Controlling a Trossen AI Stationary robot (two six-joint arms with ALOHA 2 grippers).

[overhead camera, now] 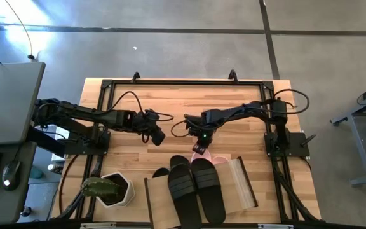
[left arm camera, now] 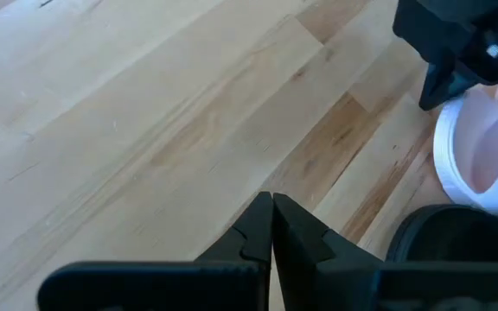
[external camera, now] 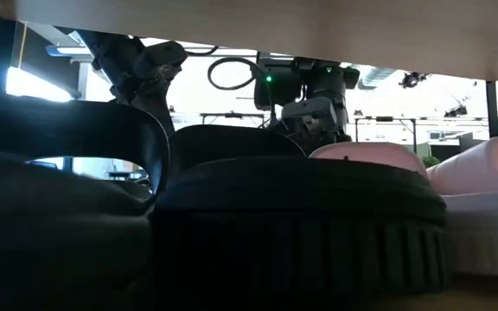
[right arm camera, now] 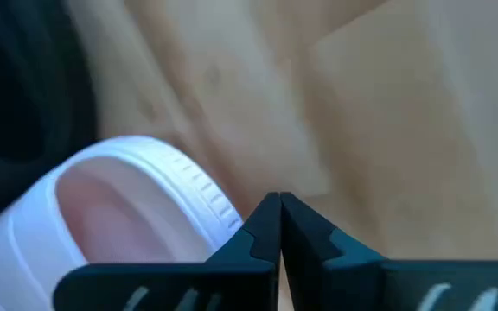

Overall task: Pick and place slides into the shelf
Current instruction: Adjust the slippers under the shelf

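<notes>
My right gripper [overhead camera: 199, 145] [right arm camera: 279, 203] is shut, pointing down at the heel end of a pink-and-white slide [overhead camera: 202, 152] [right arm camera: 128, 207] that lies on the table at the far edge of the shelf [overhead camera: 243, 187]. A second pink slide [overhead camera: 221, 159] lies beside it. Two black slides [overhead camera: 182, 191] [overhead camera: 208, 187] rest on the light-wood shelf, and part of another black one [overhead camera: 161, 172] shows at its left. My left gripper [overhead camera: 159, 138] [left arm camera: 272, 203] is shut over bare table, left of the pink slide [left arm camera: 482, 155]. My right gripper has its shut fingertips [right arm camera: 266, 216] right beside the white heel rim [right arm camera: 219, 203] of the pink-and-white slide, coming from above. I cannot tell whether they touch it. The slide lies flat on the table.
A white hexagonal pot with a cactus [overhead camera: 110, 189] stands near the table's near left corner. A dark frame [overhead camera: 183, 83] runs round the table's far part. Bare wood [left arm camera: 145, 130] stretches behind both grippers. In the low view, black slides [external camera: 292, 216] fill the foreground under the shelf's panel [external camera: 232, 17].
</notes>
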